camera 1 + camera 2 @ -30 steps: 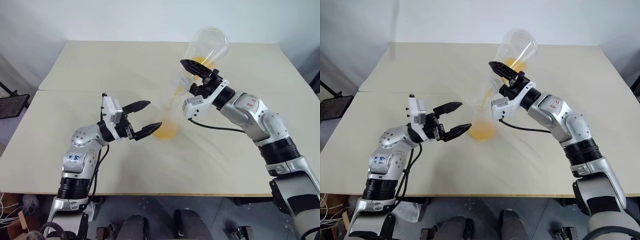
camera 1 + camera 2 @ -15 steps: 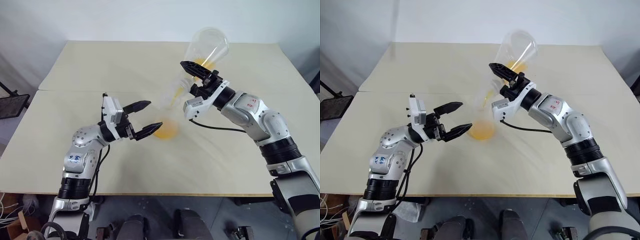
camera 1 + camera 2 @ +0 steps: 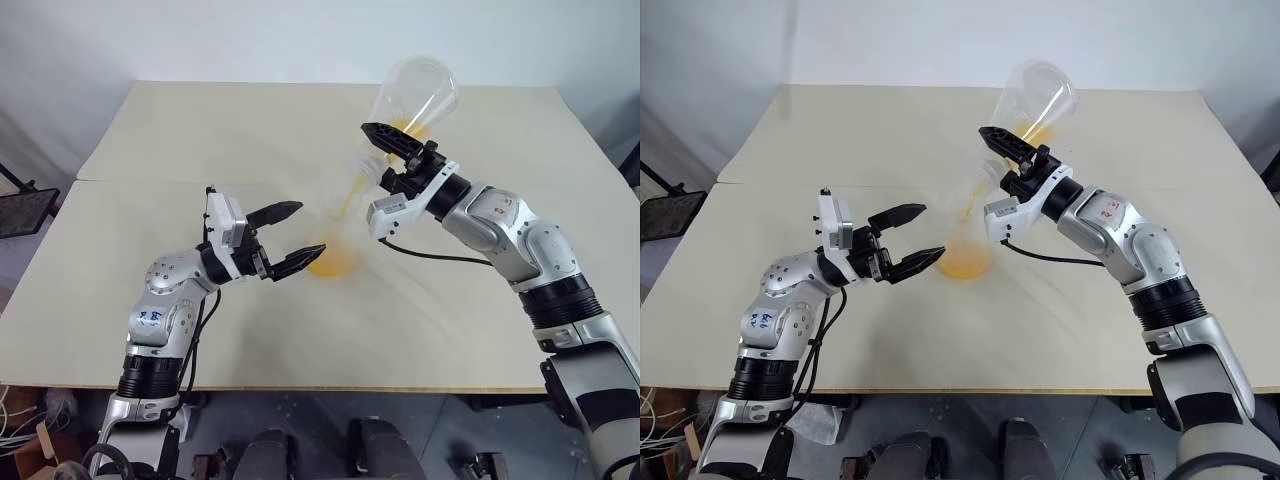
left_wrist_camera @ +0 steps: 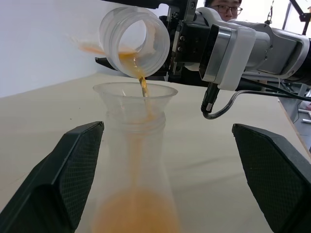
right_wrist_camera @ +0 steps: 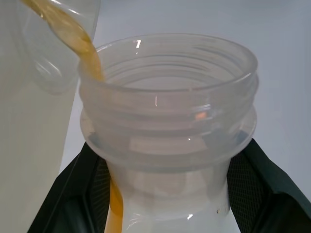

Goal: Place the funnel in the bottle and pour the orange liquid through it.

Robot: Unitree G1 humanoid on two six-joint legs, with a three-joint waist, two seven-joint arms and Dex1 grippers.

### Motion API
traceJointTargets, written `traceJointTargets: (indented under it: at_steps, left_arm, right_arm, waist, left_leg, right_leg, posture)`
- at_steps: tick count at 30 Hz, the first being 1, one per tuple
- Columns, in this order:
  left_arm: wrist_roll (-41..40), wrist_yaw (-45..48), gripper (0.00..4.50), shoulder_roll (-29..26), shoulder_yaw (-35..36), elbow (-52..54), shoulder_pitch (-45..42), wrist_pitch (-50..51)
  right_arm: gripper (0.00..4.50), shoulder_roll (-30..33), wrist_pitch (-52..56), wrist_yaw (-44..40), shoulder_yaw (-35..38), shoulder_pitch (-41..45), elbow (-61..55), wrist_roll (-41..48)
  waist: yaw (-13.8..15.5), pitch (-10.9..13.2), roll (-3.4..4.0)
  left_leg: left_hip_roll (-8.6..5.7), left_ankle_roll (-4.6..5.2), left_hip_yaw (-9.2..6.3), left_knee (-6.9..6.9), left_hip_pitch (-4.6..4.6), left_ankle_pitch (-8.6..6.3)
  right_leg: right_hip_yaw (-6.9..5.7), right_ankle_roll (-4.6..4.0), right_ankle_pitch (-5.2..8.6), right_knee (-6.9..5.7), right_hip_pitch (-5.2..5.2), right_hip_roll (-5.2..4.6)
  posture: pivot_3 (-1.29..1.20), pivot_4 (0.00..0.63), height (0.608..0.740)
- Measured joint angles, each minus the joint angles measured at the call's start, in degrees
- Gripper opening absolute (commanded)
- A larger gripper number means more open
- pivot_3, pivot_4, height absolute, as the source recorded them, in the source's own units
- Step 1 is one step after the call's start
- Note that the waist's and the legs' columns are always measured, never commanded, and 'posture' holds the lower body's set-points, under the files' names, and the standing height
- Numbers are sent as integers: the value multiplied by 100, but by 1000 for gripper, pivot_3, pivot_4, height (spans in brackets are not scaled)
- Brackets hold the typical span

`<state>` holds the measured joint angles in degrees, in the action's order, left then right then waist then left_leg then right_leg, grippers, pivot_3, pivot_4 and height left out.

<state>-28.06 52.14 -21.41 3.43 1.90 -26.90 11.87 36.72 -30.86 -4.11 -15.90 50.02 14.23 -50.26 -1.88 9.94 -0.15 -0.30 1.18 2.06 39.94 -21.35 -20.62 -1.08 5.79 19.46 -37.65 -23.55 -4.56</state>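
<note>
Right tool [image 3: 385,160] is clamped on the neck of a clear flask [image 3: 412,92], tipped mouth-down above the middle of the pale counter [image 3: 200,130]. Left tool [image 3: 290,237] hangs just beside the bottle with its fingers spread wide, gripping nothing. The bottle [image 4: 136,160], frosted and conical, stands upright on the counter between the two tools. A small clear funnel [image 4: 134,94] sits in the bottle's neck. Orange liquid [image 4: 142,87] falls in a thin stream from the flask's mouth into the funnel; more of it lies pooled in the bottle's base and some remains inside the tilted flask.
</note>
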Motion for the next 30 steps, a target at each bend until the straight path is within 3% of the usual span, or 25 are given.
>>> traceJointTargets:
  at_steps: [30]
  left_arm:
    - [0,-15,4500,7,0,0,0,0]
  right_arm:
    - [2717,-2,-21,97,-13,0,149,-7]
  waist:
    - [0,0,0]
  left_leg:
    - [0,0,0,0,0,0]
  right_leg:
    - [0,0,0,0,0,0]
  posture:
    - [0,150,740]
